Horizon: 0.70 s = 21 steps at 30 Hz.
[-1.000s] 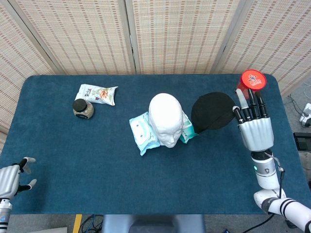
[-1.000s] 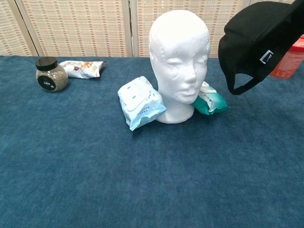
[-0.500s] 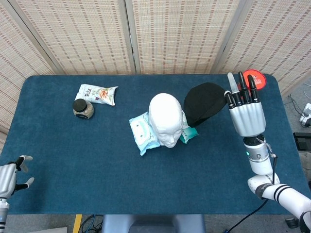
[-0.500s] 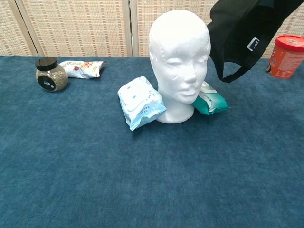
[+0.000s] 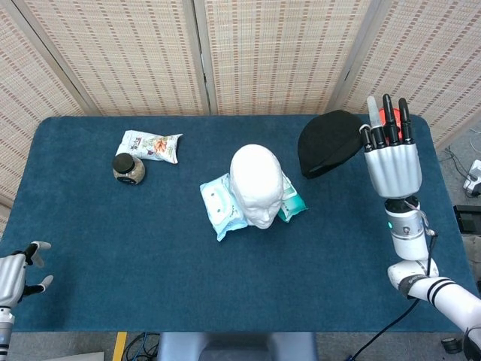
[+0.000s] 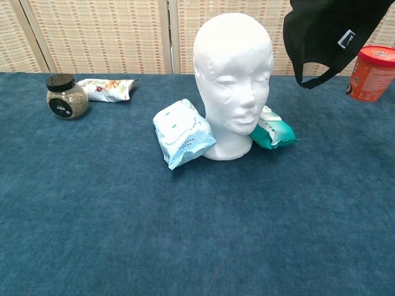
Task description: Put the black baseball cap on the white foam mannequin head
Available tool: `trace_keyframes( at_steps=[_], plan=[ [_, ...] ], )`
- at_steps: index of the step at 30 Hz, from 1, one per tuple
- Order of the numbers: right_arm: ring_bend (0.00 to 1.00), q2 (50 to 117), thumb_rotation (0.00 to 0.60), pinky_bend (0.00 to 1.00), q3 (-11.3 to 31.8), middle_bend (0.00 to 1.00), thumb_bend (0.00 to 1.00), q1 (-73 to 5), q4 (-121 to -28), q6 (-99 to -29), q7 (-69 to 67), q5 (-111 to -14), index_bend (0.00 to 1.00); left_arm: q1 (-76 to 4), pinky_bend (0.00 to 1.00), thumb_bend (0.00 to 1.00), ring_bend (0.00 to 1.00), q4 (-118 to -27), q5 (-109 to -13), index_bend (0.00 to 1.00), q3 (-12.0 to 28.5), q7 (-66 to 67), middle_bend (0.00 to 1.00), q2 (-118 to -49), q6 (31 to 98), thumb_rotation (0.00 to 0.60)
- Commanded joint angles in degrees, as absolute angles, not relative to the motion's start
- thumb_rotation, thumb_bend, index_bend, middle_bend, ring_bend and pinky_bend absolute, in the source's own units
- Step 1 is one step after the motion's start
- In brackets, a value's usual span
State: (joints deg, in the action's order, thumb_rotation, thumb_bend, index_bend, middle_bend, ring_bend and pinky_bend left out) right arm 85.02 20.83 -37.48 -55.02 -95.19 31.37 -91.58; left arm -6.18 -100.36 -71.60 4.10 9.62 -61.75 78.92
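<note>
Two hands in view, one at each edge of the blue table. Left hand sits low at the near left corner, above the cloth, fingers spread and holding nothing. Further in, at the far left of the cloth: a round jar with a black lid, and just behind it a flat snack packet. Centre of the table: white foam mannequin head, upright, bare on top, face toward the robot. A pale blue wipes pack leans against its left side; a teal pack lies against its right. Right of the head and raised clear of it: black baseball cap, hanging in the air with the rear strap loop lowest in the chest view. Right hand holds the cap at its right edge, fingers extended. Red canister stands behind the cap, far right.
</note>
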Motion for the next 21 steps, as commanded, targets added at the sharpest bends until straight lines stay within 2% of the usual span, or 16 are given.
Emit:
trace_keyframes(
  at_steps=[1,11,21],
  plan=[
    [0.05,85.9,0.6,0.13,21.0,0.18,0.49,-38.6,-53.3,-94.3,31.6,-90.8,0.76,-6.2,0.56,0.17,0.45,-100.3,-71.6,0.32,4.1,9.6,0.54,-61.8,78.8,0.6],
    [0.04,91.6,0.6,0.08,21.2,0.18,0.49,-43.5,-44.6,-92.5,33.1,-89.7,0.76,-6.3,0.56,0.17,0.45,-100.7,-71.8,0.32,3.9,9.6,0.54,-61.7,78.5,0.6],
    [0.03,96.0,0.6,0.07,21.2,0.18,0.49,-48.6,-35.7,-89.3,35.0,-87.8,0.76,-6.1,0.56,0.17,0.45,-101.4,-72.7,0.32,3.4,9.2,0.54,-61.5,78.7,0.6]
  ],
)
